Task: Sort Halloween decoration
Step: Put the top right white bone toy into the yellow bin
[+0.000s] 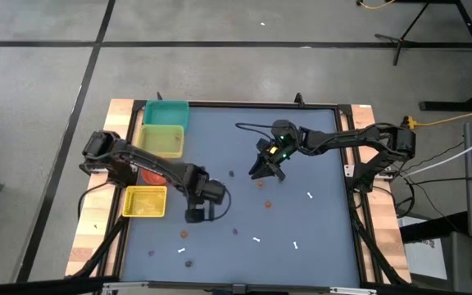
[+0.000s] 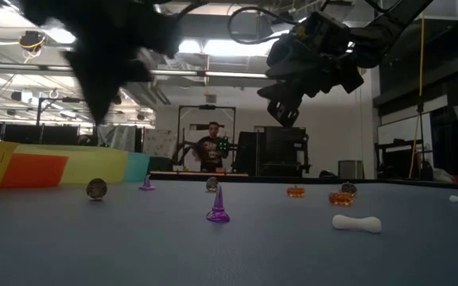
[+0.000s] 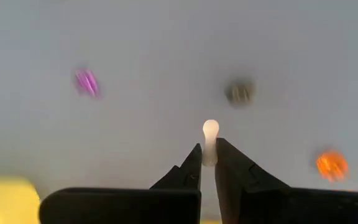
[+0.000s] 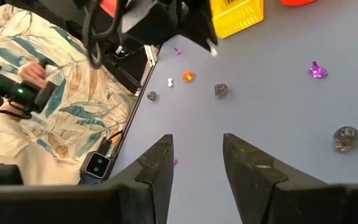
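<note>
The left pincer (image 3: 207, 163) is clenched on a white stick (image 3: 210, 140), pinched only by one end so most of it juts past the tips; it hangs above the surface (image 1: 318, 238) near the yellow bin (image 1: 145, 201). That shallow hold is the main risk: a quick swing toward the bins could let the stick pivot or slip out and fall back among the trinkets, or land in the wrong bin. The right pincer (image 4: 194, 158) hovers released over the middle of the surface, grasping nothing; if it comes down while the left arm crosses, the two could brush. The other decorations lie scattered on the blue-grey surface: more white sticks (image 1: 309, 195), an orange ball (image 2: 341, 198), a purple cone (image 2: 218, 206) and dark round pieces (image 2: 96, 188), mostly well apart from one another. Yellow and teal bins (image 1: 165, 113) line the left edge, with a red one partly hidden under the left arm. Beyond the surface, the low view shows a workshop with ceiling lights, dark equipment and a person standing at the back; the right wrist view shows a person's hand (image 4: 33, 74) on a controller beside the surface.
</note>
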{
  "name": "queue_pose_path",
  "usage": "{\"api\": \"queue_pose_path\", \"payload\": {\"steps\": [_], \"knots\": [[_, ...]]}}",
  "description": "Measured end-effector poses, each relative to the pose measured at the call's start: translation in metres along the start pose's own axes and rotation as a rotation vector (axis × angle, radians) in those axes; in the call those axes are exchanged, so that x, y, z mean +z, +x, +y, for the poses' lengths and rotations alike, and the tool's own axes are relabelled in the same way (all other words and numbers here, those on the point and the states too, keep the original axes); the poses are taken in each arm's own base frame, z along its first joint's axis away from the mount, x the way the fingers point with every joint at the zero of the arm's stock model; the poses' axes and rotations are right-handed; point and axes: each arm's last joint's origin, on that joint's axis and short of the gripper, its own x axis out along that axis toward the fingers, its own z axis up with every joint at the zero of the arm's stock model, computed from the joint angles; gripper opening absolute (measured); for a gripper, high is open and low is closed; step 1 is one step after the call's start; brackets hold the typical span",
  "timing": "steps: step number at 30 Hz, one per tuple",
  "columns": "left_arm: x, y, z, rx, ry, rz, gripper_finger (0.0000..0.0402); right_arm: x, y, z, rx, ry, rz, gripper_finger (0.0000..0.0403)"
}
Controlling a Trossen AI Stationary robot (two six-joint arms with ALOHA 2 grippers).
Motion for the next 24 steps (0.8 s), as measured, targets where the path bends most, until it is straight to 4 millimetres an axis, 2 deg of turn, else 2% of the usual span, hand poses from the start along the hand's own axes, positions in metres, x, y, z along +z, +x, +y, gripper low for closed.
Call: {"api": "queue_pose_path", "payload": {"steps": [7,12,24], "knots": [[-0.030,-0.004,-0.014,0.038,-0.151,0.249,0.0008,0.000,0.000,0.000,-0.004,-0.013,-0.001,0.0138],[-0.052,-0.011,-0.023,0.152,-0.227,0.404,0.0008,0.000,0.000,0.000,-0.004,-0.014,0.000,0.0138],[-0.079,-0.004,-0.052,0.237,-0.177,0.418,0.0018,0.000,0.000,0.000,-0.005,-0.011,0.002,0.0138]]}}
